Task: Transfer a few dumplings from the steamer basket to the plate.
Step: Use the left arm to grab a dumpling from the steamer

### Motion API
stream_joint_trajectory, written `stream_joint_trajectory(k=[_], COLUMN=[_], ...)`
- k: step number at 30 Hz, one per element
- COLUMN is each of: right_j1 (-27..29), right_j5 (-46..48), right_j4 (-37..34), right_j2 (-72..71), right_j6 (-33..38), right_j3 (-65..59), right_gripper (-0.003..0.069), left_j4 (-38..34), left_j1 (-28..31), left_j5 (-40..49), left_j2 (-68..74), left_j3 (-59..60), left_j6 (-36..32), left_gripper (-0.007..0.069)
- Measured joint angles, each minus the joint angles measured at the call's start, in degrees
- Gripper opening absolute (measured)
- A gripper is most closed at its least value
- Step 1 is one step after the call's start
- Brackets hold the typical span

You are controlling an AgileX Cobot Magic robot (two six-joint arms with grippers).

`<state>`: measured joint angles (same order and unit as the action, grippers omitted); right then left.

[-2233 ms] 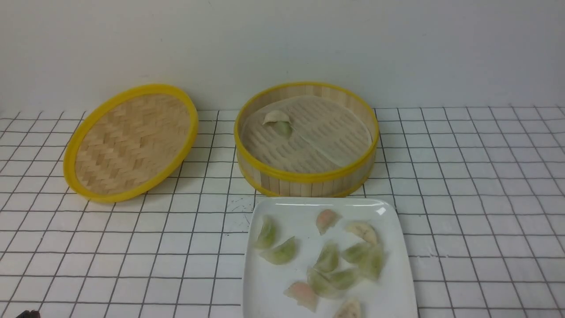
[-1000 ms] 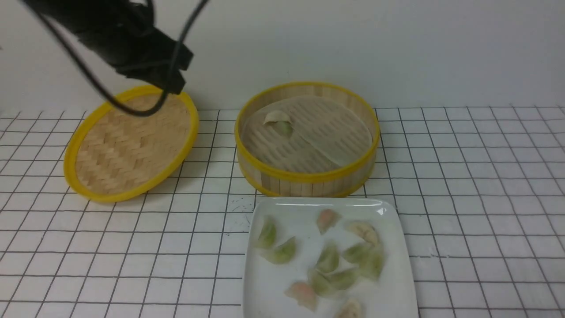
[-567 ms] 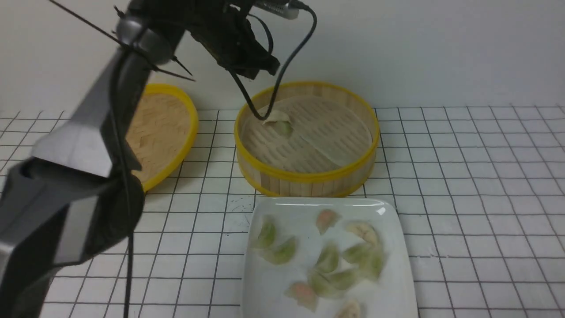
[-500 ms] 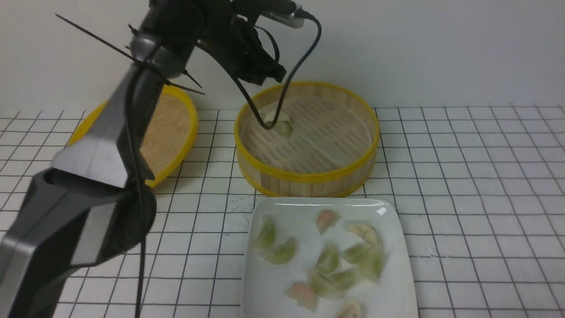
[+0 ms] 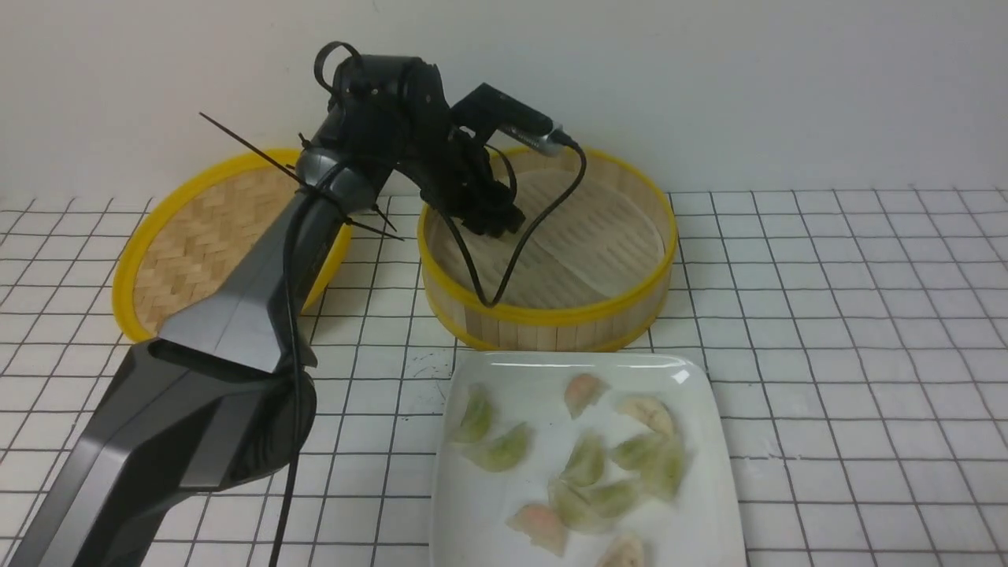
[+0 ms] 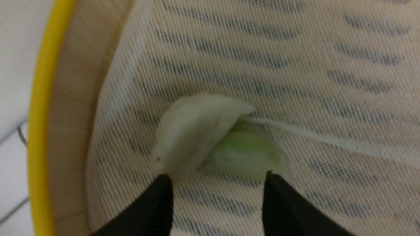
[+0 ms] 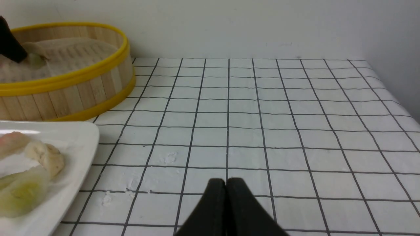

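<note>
Counting one steamer basket, one lid and one plate, all sitting on the gridded desk. Basket is holding two: white dumpling leaning over green dumpling, touching, lying on the mesh liner near the wall on the basket's left-rear side. Plate is carrying roughly eleven other dumplings, mostly green, two pinkish, two whitish. Several are overlapping, so that count is soft, and the nearest ones are getting cut off by the frame edge. Left arm is reaching into the basket. Left jaws are standing spread, straddling the pair: one tip just beside the white one's end, the other just beside the green one. Can't tell if either is touching. In the front view the left jaws are blocking both basket dumplings. Right jaws are pressed together, gripping nothing, hovering over the desk apart from plate and basket, and not showing in the front view.
</note>
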<state>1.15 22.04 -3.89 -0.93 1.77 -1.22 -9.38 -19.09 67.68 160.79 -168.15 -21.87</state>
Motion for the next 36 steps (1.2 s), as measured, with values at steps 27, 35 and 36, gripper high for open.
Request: stream_joint_trajectory(k=[27,35,36], right_j1=[0.0,0.0,0.0], right_j5=[0.0,0.0,0.0], right_j4=[0.0,0.0,0.0], right_j2=[0.0,0.0,0.0], right_j6=[0.0,0.0,0.0], right_j3=[0.0,0.0,0.0], right_gripper=[-0.0015,-0.0015,-0.0015], left_j4=[-0.6,-4.7,-5.2], left_j1=[-0.3,-0.5,-0.5], left_j5=[-1.4,4.0,4.2], left_j2=[-0.9,-13.2,-14.4], left_j3=[-0.1,-0.4,-0.4], left_j6=[1.7,4.6,5.9], left_gripper=[0.0201,0.02,0.0197])
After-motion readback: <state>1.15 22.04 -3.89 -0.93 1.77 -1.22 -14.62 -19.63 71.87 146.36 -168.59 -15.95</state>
